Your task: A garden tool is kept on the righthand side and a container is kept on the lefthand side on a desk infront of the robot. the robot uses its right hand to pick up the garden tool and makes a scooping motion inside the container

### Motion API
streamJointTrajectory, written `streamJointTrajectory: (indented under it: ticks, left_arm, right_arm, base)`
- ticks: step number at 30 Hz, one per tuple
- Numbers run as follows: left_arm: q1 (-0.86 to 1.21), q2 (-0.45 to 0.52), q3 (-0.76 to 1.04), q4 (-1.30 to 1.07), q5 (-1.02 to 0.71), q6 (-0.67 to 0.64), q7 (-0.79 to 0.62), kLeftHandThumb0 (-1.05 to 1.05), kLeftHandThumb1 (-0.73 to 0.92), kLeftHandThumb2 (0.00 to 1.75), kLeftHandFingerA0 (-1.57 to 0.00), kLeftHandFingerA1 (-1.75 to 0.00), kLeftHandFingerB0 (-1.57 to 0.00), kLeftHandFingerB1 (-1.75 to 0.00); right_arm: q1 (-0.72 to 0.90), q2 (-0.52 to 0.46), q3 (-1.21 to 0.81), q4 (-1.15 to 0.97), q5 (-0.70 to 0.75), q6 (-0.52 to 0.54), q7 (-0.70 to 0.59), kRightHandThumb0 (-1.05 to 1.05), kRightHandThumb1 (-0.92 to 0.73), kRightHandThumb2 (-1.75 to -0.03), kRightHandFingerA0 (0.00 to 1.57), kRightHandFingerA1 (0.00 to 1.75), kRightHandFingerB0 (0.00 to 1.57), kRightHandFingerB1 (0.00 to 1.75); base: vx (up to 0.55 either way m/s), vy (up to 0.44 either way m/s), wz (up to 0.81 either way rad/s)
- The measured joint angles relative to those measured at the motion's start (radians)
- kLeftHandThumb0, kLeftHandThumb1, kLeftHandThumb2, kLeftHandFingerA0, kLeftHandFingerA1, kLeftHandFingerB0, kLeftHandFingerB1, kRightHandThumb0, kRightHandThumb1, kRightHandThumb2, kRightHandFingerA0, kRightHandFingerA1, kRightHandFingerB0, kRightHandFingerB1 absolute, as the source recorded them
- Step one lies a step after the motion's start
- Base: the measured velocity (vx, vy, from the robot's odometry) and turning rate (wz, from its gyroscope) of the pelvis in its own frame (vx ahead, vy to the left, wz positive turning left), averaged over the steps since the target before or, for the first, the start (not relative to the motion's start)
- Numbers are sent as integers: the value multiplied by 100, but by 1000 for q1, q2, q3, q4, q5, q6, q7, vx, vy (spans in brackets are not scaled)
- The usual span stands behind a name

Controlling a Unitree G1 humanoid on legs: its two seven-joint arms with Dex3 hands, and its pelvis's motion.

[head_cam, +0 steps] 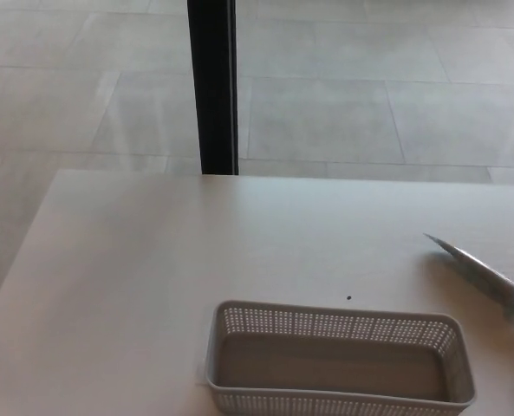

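On the desk (135, 260), the perforated basket (339, 322) holds nothing visible.

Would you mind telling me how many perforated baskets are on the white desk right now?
1. The grey perforated basket sits at the desk's near edge, right of centre, apparently empty. The metal garden tool blade lies apart to its right. Anything beyond the picture's edges stays unseen.
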Motion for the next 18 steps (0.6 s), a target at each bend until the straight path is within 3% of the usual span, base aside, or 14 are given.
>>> streamJointTrajectory:
  ticks: [1, 2, 4, 7, 8, 9, 10, 11, 13, 14, 18]
  left_arm:
    - [0, 0, 1, 0, 0, 0, -1, -56, 64, 59, -51, -64, -48, -48]
    - [0, -1, 2, 0, 0, 0, -1, -56, 65, 59, -50, -65, -47, -49]
    - [0, -2, 1, 0, 0, 0, -1, -56, 66, 60, -51, -63, -47, -47]
    - [0, -3, 1, 0, 0, 0, -1, -55, 66, 59, -51, -63, -47, -47]
    - [0, -3, 1, 0, 0, 0, -1, -56, 65, 59, -52, -65, -47, -48]
    - [0, -3, 1, 0, 0, 0, -1, -59, 50, 91, -51, -70, -42, -58]
    - [0, -3, 1, 0, 0, 0, -1, -59, 50, 91, -51, -70, -42, -58]
    - [0, -3, 1, 0, 0, 0, -1, -57, 65, 59, -55, -66, -50, -49]
    - [-1, -3, 0, 0, 1, 0, -1, -57, 65, 59, -55, -66, -50, -49]
    - [-1, -3, 0, 0, 1, 0, -1, -56, 65, 60, -55, -65, -50, -49]
    - [-1, -3, -1, 0, 1, 0, -1, -56, 64, 59, -55, -64, -52, -49]
  right_arm:
    - [-5, -5, 5, -3, 0, 11, 13, -88, -64, -100, 0, 30, 11, 16]
    - [-6, -8, 7, -4, 1, 17, 21, -90, -66, -103, 0, 25, 5, 12]
    - [-2, -9, 14, -12, 5, 36, 53, -105, -74, -109, 0, 22, 0, 1]
    - [7, -9, 15, -40, 18, 52, 93, -105, -73, -111, 0, 27, 0, 3]
    - [13, -9, 14, -54, 22, 58, 110, -101, -75, -89, 0, 0, 0, 0]
    - [19, -10, 14, -71, 26, 64, 126, -103, -76, -91, 0, 0, 0, 0]
    - [24, -11, 13, -87, 30, 67, 138, -103, -76, -91, 0, 0, 0, 0]
    - [32, -13, 12, -109, 34, 71, 154, -104, -91, -68, 0, 0, 0, 0]
    - [51, -18, 8, -156, 45, 77, 182, -104, -91, -68, 0, 0, 0, 0]
    - [60, -20, 5, -179, 52, 78, 194, -103, -75, -93, 0, 0, 0, 1]
    - [114, -38, -23, -303, 84, 82, 251, -105, -78, -90, 0, 0, 0, 6]
  base:
    - [0, 0, 0]
    - [0, 0, 0]
    - [0, 0, 0]
    - [0, 0, 0]
    - [0, 0, 0]
    - [0, 0, 0]
    - [0, 0, 0]
    - [0, 0, 0]
    - [0, 0, 0]
    - [0, 0, 0]
    - [0, 0, 0]
